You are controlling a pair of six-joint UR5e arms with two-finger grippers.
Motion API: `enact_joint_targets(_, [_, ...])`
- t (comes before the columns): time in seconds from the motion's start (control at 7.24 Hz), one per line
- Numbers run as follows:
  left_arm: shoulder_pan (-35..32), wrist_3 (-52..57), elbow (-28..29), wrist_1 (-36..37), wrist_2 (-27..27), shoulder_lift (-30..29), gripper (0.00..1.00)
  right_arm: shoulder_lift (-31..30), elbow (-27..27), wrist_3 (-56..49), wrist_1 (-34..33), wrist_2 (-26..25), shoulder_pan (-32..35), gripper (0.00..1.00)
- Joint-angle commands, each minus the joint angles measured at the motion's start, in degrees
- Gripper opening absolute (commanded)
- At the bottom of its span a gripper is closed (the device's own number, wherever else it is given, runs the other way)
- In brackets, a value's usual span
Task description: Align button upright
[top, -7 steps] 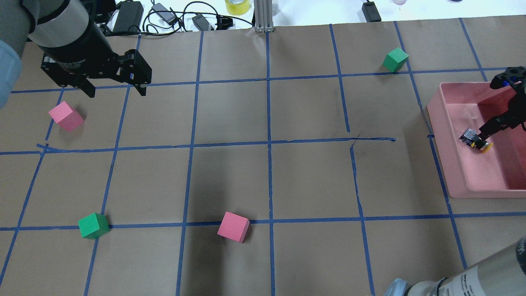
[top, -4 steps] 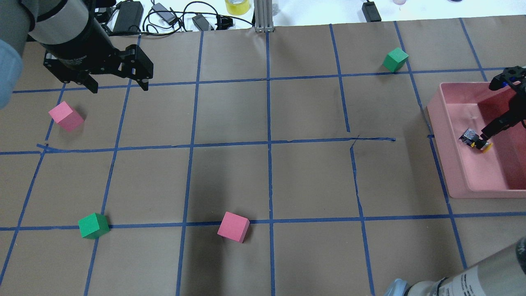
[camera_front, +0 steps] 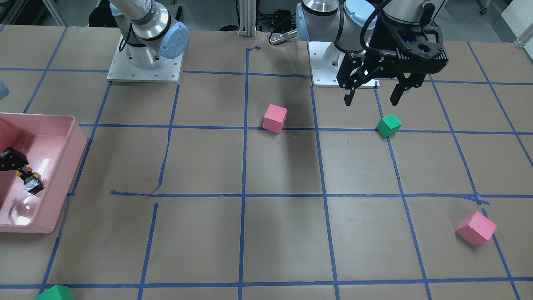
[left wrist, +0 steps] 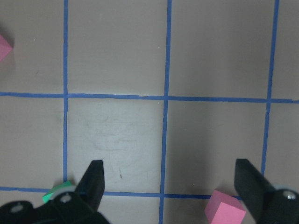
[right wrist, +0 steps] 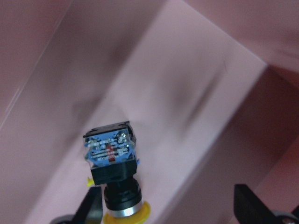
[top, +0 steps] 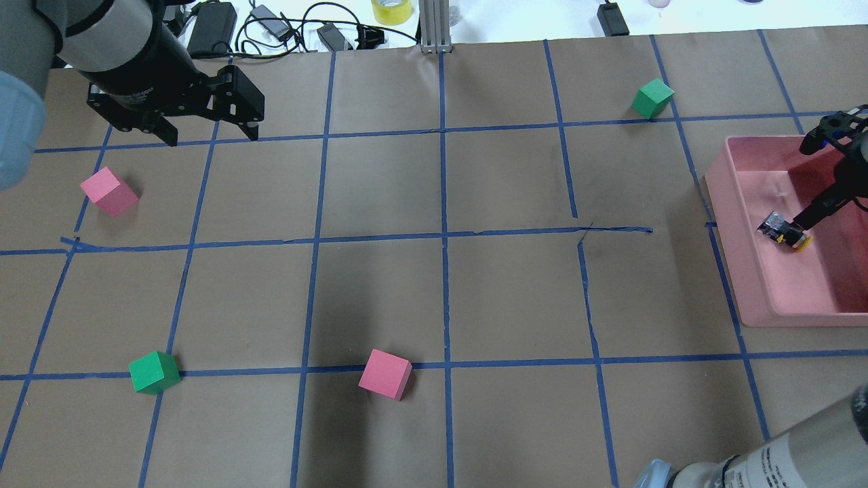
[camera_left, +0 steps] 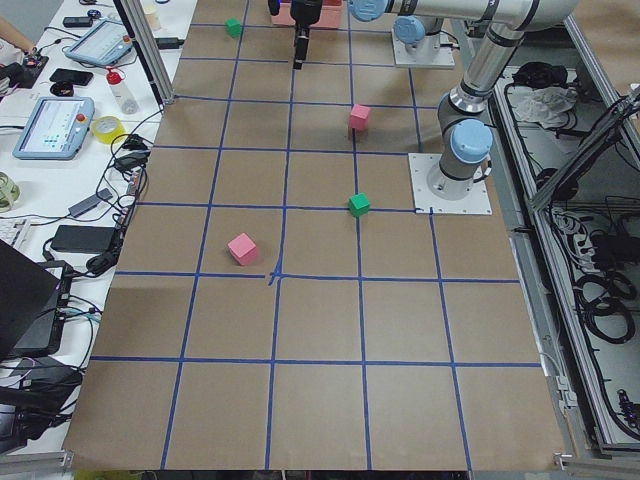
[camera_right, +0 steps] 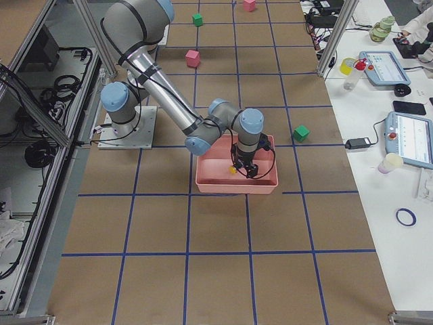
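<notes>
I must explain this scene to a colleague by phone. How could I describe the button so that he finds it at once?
Find the pink bin at the table's edge on the robot's right. Inside it lies the button on its side, next to the right gripper. It is the only thing in the bin: a black boxy body with a yellow round cap, unlike the plain cubes outside.

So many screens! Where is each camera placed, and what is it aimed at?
Front-facing: across the table, facing both arm bases; left pincer open.
Overhead: behind the robot, looking down; left pincer, pink bin.
Exterior left: table's end, left arm near.
Exterior right: other end, right arm bent into the bin.
Left wrist: straight down on taped paper between its fingers.
Right wrist: inside the bin, on the button, lying tipped over.
Shared: overhead also shows the button.
</notes>
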Motion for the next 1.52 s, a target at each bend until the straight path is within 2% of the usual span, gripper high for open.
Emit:
enact_joint_targets(0.0, [0.1, 0.15, -0.12, 0.06, 0.19, 0.05, 1.0, 0.1, -0.05, -0.23, -0.04, 0.76, 0.0, 1.0])
enact_joint_targets(0.69, [0.1, 0.15, -0.2, 0.06, 0.1, 0.05, 1.0, 0.02, -0.23, -0.06, -0.3, 1.37, 0.0, 1.0])
enact_joint_targets(1.1, [0.1, 0.15, -0.2, 0.06, 0.27, 0.05, 1.0, 0.1, -0.92, -2.15, -3.19, 2.25, 0.88, 1.0])
enact_joint_targets(1.38, [0.01, 0.85, -0.2, 0.06, 0.54, 0.14, 1.0, 1.5, -1.28, -3.48, -3.99, 5.3, 0.97, 1.0])
